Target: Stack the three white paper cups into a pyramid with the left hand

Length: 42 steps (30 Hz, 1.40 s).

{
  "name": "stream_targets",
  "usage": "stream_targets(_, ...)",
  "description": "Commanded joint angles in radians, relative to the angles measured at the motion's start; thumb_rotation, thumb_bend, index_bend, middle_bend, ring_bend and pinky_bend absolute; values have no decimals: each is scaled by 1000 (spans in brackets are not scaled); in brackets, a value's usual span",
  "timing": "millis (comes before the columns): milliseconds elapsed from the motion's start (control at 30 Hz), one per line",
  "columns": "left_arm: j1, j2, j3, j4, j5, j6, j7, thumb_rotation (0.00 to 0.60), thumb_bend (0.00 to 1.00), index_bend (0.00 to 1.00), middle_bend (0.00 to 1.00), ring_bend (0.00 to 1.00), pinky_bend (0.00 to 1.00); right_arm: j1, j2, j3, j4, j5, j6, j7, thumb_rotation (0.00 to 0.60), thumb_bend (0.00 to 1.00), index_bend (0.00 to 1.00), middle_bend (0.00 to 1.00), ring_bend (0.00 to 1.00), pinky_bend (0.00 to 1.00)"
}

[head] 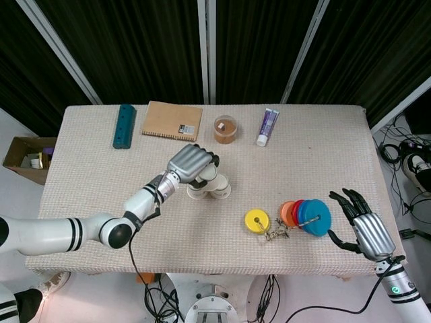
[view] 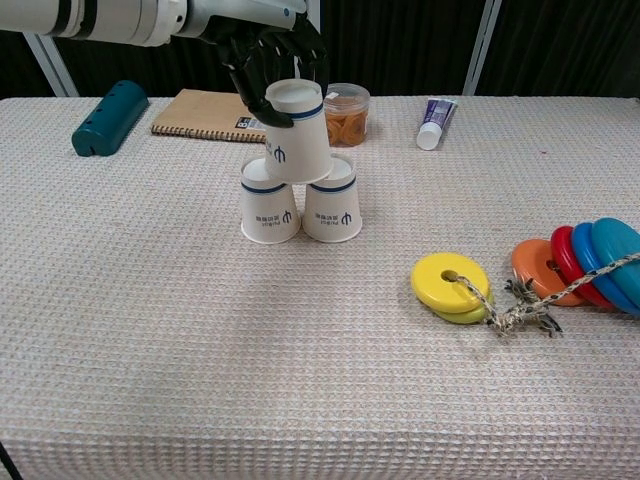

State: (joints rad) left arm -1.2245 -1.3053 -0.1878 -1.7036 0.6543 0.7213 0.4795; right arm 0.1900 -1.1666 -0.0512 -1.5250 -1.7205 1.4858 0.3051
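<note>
We are holding the top cup [view: 297, 131] upside down in our left robot hand [head: 192, 163], fingers wrapped around it, bridging the two base cups [view: 301, 209] so it can rest on both. Our right robot hand [head: 361, 227] is idling, fingers spread and holding nothing, at the worktop [view: 200, 340] edge, well away from the base cups.

White arms with black bands, each hand [head: 189, 163] silver-backed with black fingers.

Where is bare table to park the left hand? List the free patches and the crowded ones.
Free: the wide near strip in front of the white paper cups, left of the yellow disc. Also the left side below the teal block. Crowded: the back row and the coloured discs.
</note>
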Motion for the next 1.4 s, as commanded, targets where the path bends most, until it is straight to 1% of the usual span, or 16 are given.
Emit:
stream_targets(33,-9,2,4,-2,-11,6,-7,600,280,412,357,348,301,0,-1,0,0,1,-2,-1,600,290,65,185,0,66)
stream_targets(433,-31,14,28,-11,-26,5,-27,600,256,393,345,348,300,-2,-1,3,0,5,-3,-2,600,290,65,185,0,67)
stream_targets(633,-41,11,37,-14,-33,18,-28,600,196,331,304,324,292,-5,-1,3,3,6,1,2,600,291,65,185,0,65)
stream_targets(933,-48,8,48,-24,-41,56,-19,600,129,280,253,293,285,-7,-5,4,15,6,5,15,600,291,65,185,0,66)
stream_targets(1000,-48,9,50,-31,-46,68,-15,600,105,260,236,277,280,-7,-4,4,15,5,7,16,600,290,65,185,0,66)
stream_targets(1067,-43,19,47,-51,-51,86,-19,600,74,219,201,244,270,-7,-2,5,14,4,8,18,600,290,65,185,0,66)
stream_targets(1167,-4,39,27,-91,-11,142,-61,600,38,171,147,195,256,-7,3,5,14,4,8,20,600,291,65,185,0,65)
stream_targets(1267,83,76,3,-129,75,235,-158,600,32,162,121,177,246,-2,24,-8,13,-9,3,80,600,291,65,185,0,65)
stream_targets(1333,142,100,6,-136,131,298,-203,600,33,162,114,171,241,-6,38,-12,24,-8,9,105,600,291,65,185,0,65)
stream_targets(1400,215,129,28,-138,188,381,-229,600,32,165,116,171,241,-17,50,-9,38,5,21,110,600,291,65,185,0,65)
